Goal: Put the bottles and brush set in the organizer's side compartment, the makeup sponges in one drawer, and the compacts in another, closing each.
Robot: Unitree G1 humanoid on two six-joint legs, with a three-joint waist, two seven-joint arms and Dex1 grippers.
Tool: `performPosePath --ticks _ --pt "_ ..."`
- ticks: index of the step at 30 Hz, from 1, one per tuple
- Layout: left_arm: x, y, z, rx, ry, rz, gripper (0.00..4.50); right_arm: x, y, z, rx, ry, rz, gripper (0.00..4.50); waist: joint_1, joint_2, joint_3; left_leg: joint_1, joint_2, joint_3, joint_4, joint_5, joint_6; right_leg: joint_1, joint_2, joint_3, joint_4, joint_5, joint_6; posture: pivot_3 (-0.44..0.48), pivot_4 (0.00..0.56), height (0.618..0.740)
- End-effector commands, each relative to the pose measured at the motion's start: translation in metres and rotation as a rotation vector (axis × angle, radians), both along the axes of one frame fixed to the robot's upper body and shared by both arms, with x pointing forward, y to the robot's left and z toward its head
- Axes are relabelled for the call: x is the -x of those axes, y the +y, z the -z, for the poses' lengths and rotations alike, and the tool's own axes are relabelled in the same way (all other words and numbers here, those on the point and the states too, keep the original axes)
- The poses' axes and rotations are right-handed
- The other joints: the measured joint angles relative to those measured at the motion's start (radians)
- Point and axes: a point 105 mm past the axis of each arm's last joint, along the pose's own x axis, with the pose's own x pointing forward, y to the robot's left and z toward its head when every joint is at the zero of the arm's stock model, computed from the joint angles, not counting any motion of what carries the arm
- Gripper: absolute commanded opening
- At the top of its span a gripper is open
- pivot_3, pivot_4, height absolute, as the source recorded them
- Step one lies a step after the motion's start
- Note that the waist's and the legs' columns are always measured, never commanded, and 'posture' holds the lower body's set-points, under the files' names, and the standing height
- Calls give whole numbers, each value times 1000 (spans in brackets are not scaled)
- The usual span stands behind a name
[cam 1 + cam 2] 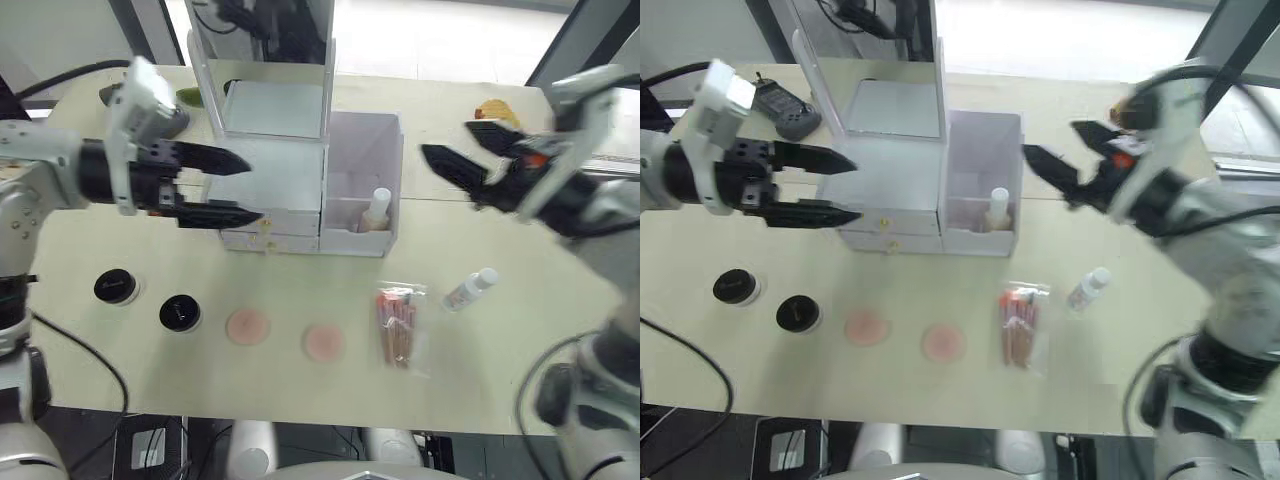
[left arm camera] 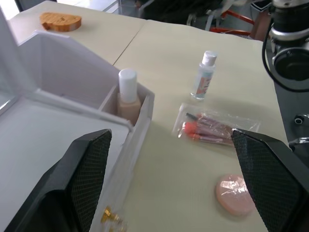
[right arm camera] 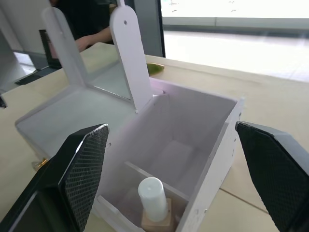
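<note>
The white organizer [image 1: 275, 165] stands at the table's middle back, its mirror upright and both gold-knobbed drawers [image 1: 268, 232] shut. The beige bottle [image 1: 377, 210] stands in the front of the side compartment [image 1: 365, 150]. On the table lie the clear bottle [image 1: 470, 290], the brush set [image 1: 400, 325], two pink makeup sponges [image 1: 247, 326] [image 1: 324, 342] and two black compacts [image 1: 116, 287] [image 1: 180, 313]. My left gripper [image 1: 250, 190] hovers open at the organizer's left front corner. To the right of the side compartment and above it, my right gripper [image 1: 447, 140] is open and holds nothing.
An orange-yellow object [image 1: 495, 108] lies at the back right, a green item [image 1: 190, 96] and a black device [image 1: 780, 112] at the back left. The table's front edge [image 1: 320, 425] runs just below the sponges.
</note>
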Motion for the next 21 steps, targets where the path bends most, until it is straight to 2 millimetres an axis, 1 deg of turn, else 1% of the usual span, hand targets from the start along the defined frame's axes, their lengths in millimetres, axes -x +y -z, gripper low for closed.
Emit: performPosePath --ticks 1,2,3,4,5,6,8,9,11,14,16,18,20,21 --pt "3 39 -16 1 -24 -86 4288 19 -46 -15 54 -73 34 4478 6 0 0 0 0 0 0 0 0 0 0 0 0 0 0 0 150 715" --pt "4 53 -14 -11 -13 -113 4288 21 -64 -12 73 -75 78 4478 8 0 0 0 0 0 0 0 0 0 0 0 0 -1 -1 0 150 715" --pt "0 70 -13 1 -25 -176 4288 23 -83 -8 87 -78 127 4478 11 0 0 0 0 0 0 0 0 0 0 0 0 -1 -2 0 150 715" --pt "-5 86 -13 29 -48 -236 4288 24 -100 -3 65 -71 169 4478 10 0 0 0 0 0 0 0 0 0 0 0 0 -3 -4 0 150 715" --pt "-10 103 -10 50 -71 -298 4288 25 -115 2 55 -62 208 4478 10 0 0 1 0 1 1 0 0 0 0 0 0 -4 -5 0 150 715" --pt "-14 123 -3 57 -78 -367 4288 26 -127 10 51 -46 238 4478 9 0 0 2 0 1 1 0 0 1 0 0 1 -4 -6 0 150 715" --pt "-14 151 10 43 -86 -448 4288 27 -148 23 74 -24 295 4478 1 1 0 3 0 2 2 0 0 1 0 1 1 -4 -6 0 150 715" --pt "-13 161 14 56 -77 -482 4288 28 -157 28 95 -21 320 4478 -1 1 0 4 0 2 1 0 0 1 0 1 2 -4 -6 0 150 715" --pt "-11 178 15 118 -105 -541 4288 31 -177 39 116 -1 372 4478 -5 1 0 3 0 2 1 0 0 1 0 1 2 -4 -6 0 150 715" --pt "-8 188 25 165 -70 -573 4288 38 -193 59 146 42 397 4478 -6 1 0 3 0 2 1 0 0 1 0 1 2 -4 -6 0 150 715" --pt "-8 191 30 157 -64 -585 4288 41 -197 64 143 52 399 4478 -6 1 0 3 0 2 1 0 0 1 0 1 2 -3 -5 0 150 715" --pt "-9 189 31 154 -63 -576 4288 42 -197 64 140 44 394 4478 -7 1 0 3 0 2 1 1 -1 1 0 1 2 -2 -3 0 150 715" --pt "-14 181 25 163 -77 -542 4288 42 -193 60 143 31 381 4478 -7 1 0 3 0 2 1 1 -1 1 0 0 2 -2 -3 0 150 715" --pt "-17 173 21 167 -82 -511 4288 42 -189 56 148 23 365 4478 -6 1 0 3 0 1 1 1 -1 1 0 0 2 -2 -2 0 150 715"
